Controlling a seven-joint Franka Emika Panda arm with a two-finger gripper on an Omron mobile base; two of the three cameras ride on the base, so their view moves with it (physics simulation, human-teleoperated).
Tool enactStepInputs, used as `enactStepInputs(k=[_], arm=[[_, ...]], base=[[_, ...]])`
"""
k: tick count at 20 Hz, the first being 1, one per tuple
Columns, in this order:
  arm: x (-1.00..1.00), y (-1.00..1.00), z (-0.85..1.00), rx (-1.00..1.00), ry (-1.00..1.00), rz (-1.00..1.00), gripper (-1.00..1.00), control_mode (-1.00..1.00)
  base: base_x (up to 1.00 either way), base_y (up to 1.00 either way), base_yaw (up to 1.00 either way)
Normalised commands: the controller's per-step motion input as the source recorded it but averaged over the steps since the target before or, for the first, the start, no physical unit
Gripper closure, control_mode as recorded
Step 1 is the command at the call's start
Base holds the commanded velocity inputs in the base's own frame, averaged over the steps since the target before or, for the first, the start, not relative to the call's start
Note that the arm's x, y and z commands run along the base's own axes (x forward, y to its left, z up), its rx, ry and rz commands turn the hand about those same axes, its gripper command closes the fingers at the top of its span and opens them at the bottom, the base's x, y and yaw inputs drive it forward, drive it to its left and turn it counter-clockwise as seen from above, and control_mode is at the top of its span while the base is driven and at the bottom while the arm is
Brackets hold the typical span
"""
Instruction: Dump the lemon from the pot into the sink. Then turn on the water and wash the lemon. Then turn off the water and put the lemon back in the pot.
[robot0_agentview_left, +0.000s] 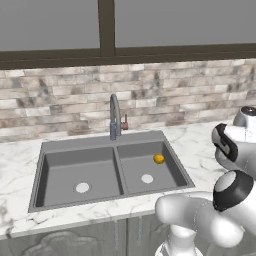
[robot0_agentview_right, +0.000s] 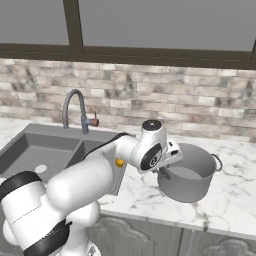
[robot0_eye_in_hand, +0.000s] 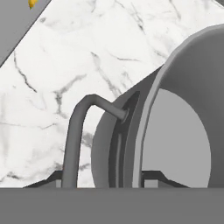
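1. The lemon (robot0_agentview_left: 159, 158) lies in the right basin of the sink (robot0_agentview_left: 75, 145), near its back right corner and well apart from the pale drain, so the dumping step looks done.
2. The pot (robot0_agentview_right: 192, 176) stands upright on the marble counter (robot0_agentview_right: 145, 197) to the right of the sink, its mouth facing up and its inside empty as far as can be seen.
3. The gripper (robot0_agentview_right: 164, 169) is clamped on the pot's left rim: in the hand view the wall and the loop handle are both between the two finger tips, wide apart, one inside the pot and one outside the handle (robot0_eye_in_hand: 83, 127).
4. The step in hand seems to be setting the pot back down upright on the counter.
5. After that, the next move calls for releasing the rim, then reaching to the small red handle (robot0_agentview_left: 125, 124) on the faucet (robot0_agentview_left: 114, 114) behind the divider to start the water; no stream runs now.
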Motion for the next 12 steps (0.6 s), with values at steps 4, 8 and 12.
enactStepInputs(k=[4, 8, 12], arm=[[0.24, -0.17, -0.17, -0.05, 0.0, -0.06, 1.0, -1.0], [0.14, -0.22, -0.21, 0.0, 0.0, -0.03, 1.0, -1.0], [0.07, -0.19, -0.26, 0.0, 0.0, -0.03, 1.0, -1.0]], base=[[0.0, 0.0, 0.0], [0.0, 0.0, 0.0], [0.0, 0.0, 0.0]])
